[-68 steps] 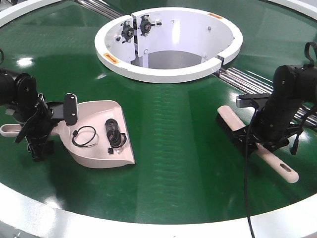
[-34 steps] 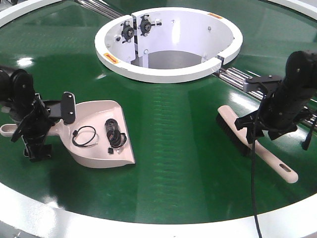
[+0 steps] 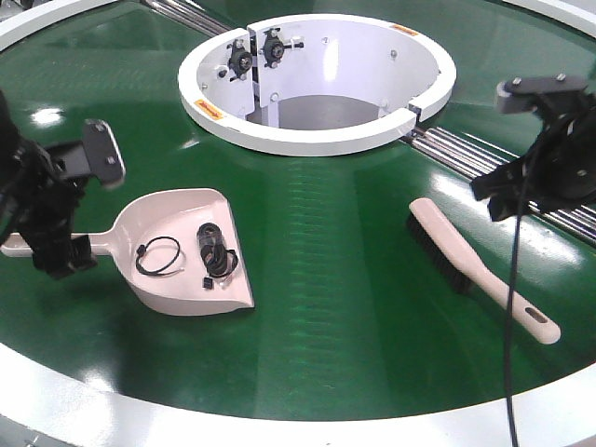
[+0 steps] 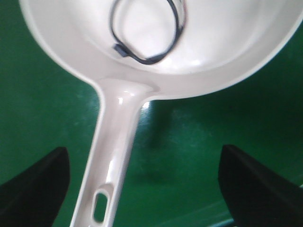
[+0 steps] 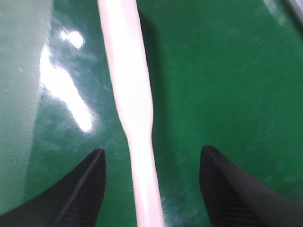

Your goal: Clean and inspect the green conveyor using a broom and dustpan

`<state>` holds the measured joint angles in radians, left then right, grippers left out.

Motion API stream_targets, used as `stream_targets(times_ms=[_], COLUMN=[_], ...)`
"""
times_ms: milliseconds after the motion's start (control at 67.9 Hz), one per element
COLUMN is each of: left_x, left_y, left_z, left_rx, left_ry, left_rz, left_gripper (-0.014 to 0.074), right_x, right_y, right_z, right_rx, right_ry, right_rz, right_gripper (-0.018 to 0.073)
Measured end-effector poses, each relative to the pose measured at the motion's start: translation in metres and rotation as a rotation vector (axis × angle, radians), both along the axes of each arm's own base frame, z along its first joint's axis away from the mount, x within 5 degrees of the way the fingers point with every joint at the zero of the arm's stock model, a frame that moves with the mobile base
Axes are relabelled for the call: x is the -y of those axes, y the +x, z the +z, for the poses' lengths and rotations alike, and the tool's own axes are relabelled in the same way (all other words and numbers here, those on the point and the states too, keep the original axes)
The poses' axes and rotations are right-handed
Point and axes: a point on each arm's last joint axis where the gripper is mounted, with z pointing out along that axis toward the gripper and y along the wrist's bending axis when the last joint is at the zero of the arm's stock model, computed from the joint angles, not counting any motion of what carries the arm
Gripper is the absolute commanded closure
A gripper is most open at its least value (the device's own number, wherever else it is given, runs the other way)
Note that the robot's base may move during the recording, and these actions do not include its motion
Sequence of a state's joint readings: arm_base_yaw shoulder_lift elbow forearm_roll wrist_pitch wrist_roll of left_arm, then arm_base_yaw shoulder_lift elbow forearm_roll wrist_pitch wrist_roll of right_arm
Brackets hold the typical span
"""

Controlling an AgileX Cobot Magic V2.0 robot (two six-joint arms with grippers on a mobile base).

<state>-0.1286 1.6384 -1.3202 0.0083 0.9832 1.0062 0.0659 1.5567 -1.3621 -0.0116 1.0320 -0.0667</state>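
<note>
The dustpan lies flat on the green conveyor at the lower left of the front view, its handle running out toward the left edge of the frame. The broom lies at the right, bristles toward the centre and handle pointing to the lower right. Both look like light, stiff, smooth plastic, likely to skid on the glossy belt if nudged; each is best taken by its long handle, near the middle, where it is narrow enough to close on.

The left gripper hangs above the dustpan handle with its jaws spread wide on either side, touching nothing. The right gripper is likewise spread open over the broom handle, clear of it.

Inside the pan sit a thin black wire loop and a dark clump of debris (its make-up is too small to tell), loose enough to slide out if the pan tips forward. The white hub fills the upper middle, and steel rollers run off to the right, near the right arm. A black cable dangles from that arm across the broom handle and could snag.
</note>
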Motion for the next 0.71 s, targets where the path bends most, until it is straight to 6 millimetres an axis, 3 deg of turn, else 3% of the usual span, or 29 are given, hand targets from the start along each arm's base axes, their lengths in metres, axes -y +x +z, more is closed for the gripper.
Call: stream_targets(times_ms=[236, 456, 559, 707], left_x=[0.002, 0.004, 0.003, -0.003], left_y=[-0.041, -0.079, -0.1, -0.137], left_z=[0.068, 0.11, 0.115, 0.102], left_rx=[0.176, 0.266, 0.291, 0.388], left_ry=[-0.223, -0.451, -0.518, -0.585], left_rz=[0.227, 0.383, 0.435, 0.464], left_gripper=[0.0011, 0.0011, 0.0011, 0.0011], right_x=[0.0, 0.003, 0.005, 0.008], right_y=[-0.051, -0.117, -0.148, -0.192], right_z=[0.04, 0.038, 0.027, 0.015], right_rx=[0.267, 0.5, 0.597, 0.767], right_ry=[0.061, 0.099, 0.114, 0.114], right_rz=[-0.004, -0.006, -0.007, 0.006], right_gripper=[0.0139, 0.0139, 0.0139, 0.0139])
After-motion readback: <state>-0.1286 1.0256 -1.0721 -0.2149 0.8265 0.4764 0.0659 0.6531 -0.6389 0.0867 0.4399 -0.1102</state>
